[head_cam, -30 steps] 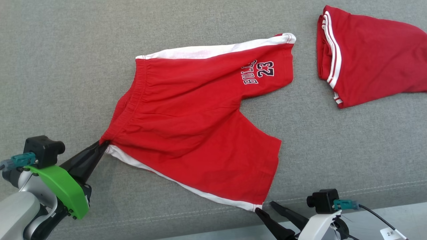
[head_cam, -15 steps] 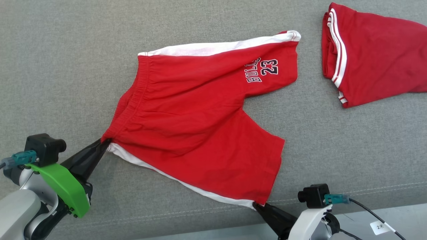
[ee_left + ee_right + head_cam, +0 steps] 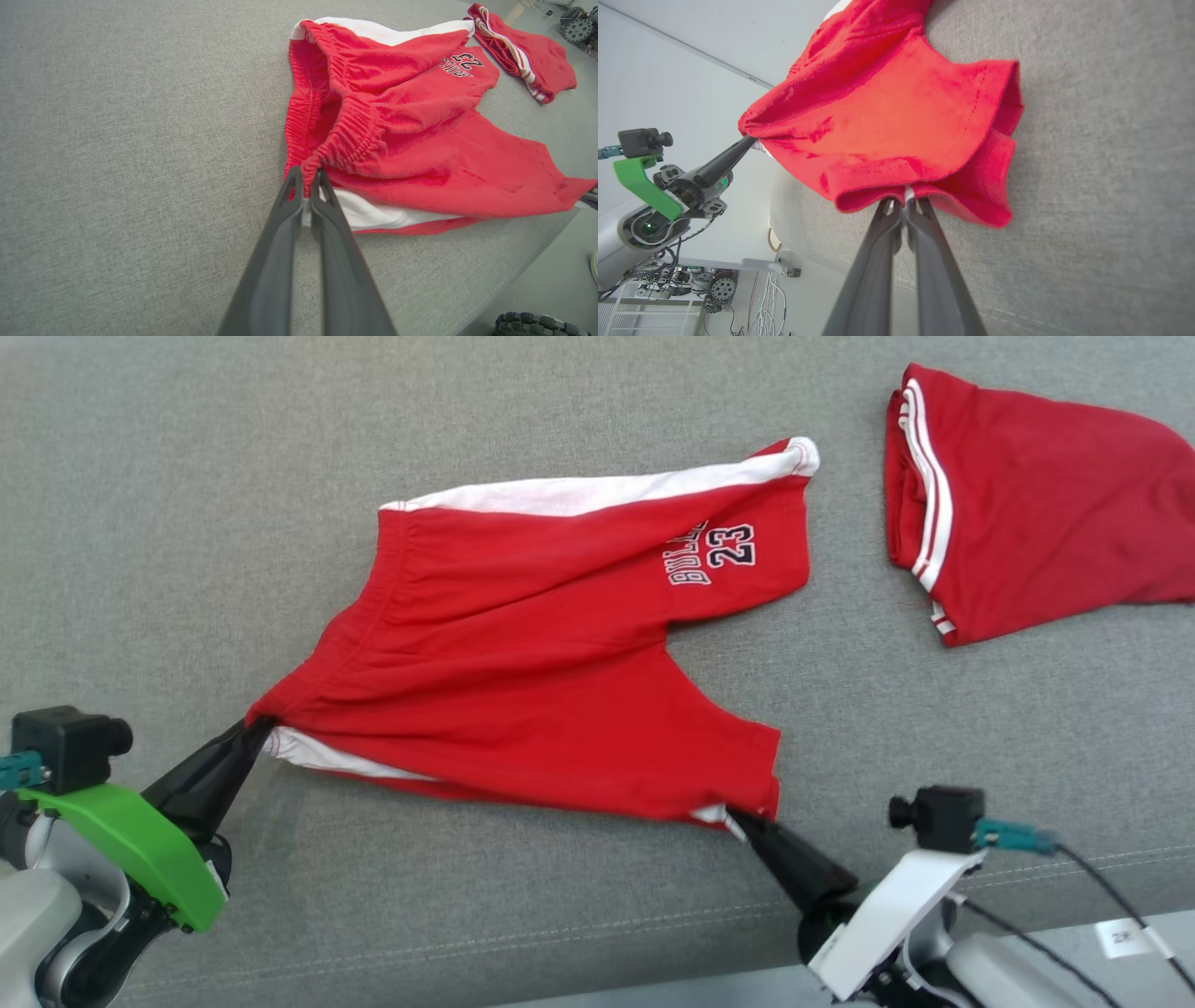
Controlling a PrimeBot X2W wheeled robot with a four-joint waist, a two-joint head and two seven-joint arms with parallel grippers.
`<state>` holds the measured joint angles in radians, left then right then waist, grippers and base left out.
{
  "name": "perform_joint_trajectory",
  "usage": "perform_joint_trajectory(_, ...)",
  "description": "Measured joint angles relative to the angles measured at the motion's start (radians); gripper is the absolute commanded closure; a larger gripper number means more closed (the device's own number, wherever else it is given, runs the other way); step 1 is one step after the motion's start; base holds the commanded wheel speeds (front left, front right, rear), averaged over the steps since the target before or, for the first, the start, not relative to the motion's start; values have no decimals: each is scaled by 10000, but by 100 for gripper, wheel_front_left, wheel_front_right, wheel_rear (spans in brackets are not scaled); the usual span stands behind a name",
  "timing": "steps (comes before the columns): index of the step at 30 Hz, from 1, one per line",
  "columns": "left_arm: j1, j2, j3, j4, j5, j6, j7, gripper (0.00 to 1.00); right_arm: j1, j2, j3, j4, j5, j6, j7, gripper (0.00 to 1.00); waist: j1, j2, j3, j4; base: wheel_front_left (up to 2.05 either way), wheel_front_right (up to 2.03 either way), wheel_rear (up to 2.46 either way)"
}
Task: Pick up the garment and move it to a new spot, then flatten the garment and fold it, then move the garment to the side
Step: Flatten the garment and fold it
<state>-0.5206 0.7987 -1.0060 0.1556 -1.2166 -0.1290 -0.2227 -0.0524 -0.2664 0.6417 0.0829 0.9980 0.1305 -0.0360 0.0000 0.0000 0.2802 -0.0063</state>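
My left gripper, jaws clamped on the waistband corner, and my right gripper, jaws pinching a leg hem, hold the near edge of the red cotton shorts with white side stripes, spread on the grey fabric worktop

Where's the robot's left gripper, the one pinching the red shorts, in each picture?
Head view: the left gripper is at the lower left, pointing up-right at the shorts.
Left wrist view: the gripper rises from the bottom middle, shut on the waistband.
Right wrist view: it sits at the middle left, beyond the shorts.
Shared landmark: the pinched waistband corner of the red shorts.
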Motion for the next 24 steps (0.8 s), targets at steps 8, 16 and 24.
perform_joint_trajectory(8,174,96,205,-479,-886,0,-42,100,-9,-1315,-698,-1921,690,0,270,100,0,0,-510,-126,0,0,0)
perform_joint_trajectory(16,710,171,359,-2115,-2238,0,-23,100,153,-2190,-1668,-4169,1772,0,460,100,0,0,-1222,-70,0,0,0)
perform_joint_trajectory(24,757,1045,986,-3789,-3312,0,-12,100,654,-3210,-3116,-5983,2667,-221,560,100,0,0,-2045,176,0,0,0)
